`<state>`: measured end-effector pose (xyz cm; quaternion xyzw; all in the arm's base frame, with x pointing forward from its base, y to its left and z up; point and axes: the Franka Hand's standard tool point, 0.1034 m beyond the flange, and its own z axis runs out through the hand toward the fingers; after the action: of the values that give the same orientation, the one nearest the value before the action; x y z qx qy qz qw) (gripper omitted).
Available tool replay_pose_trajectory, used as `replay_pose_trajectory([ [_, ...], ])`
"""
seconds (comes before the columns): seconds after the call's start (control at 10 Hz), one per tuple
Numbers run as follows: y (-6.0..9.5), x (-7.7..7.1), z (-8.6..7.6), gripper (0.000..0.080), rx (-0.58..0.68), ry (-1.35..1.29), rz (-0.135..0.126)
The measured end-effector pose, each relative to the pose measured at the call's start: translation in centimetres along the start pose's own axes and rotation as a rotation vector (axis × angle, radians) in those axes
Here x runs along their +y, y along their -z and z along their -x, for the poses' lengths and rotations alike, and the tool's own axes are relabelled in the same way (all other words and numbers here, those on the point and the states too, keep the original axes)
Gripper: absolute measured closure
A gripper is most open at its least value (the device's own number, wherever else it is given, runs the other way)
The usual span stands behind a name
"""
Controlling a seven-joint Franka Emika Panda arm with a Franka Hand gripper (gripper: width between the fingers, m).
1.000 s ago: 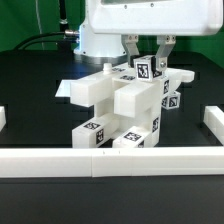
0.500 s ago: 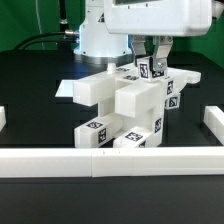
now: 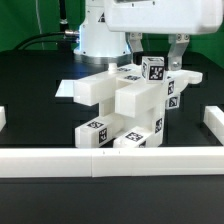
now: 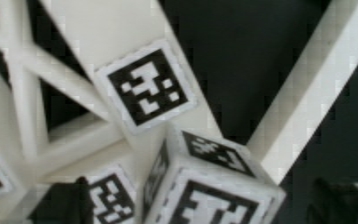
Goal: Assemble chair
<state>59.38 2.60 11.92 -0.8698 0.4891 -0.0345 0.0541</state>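
Observation:
The chair (image 3: pixel 118 105) stands partly joined in the middle of the black table, a cluster of chunky white parts with black-and-white tags. Its topmost piece is a small tagged block (image 3: pixel 153 69) at the back right. My gripper (image 3: pixel 155 48) hangs just above that block and is open. One finger (image 3: pixel 133 43) is off to the block's left and the other is off to its right, and neither touches it. The wrist view looks down on a tagged white bar (image 4: pixel 149 85) and the tagged block (image 4: pixel 211 190) close below. My fingers do not show clearly there.
White border rails frame the work area: a long one in front (image 3: pixel 110 160) and short ends at the exterior view's left (image 3: pixel 3 118) and right (image 3: pixel 212 120). The robot's white base (image 3: pixel 95 35) stands behind the chair, with cables at the back left.
The fingers were close together at the top of the tagged block half a second ago. They now stand wide apart and have let it go. The chair parts have shifted slightly, and the top block has turned.

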Motion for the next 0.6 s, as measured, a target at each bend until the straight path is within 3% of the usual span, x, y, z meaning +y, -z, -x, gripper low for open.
replay_pose_trajectory([
  [0.4, -0.04, 0.1, -0.01, 0.0151, -0.001, 0.285, 0.004],
  [0.6, 0.06, 0.04, 0.1, 0.015, -0.006, 0.49, 0.021],
])
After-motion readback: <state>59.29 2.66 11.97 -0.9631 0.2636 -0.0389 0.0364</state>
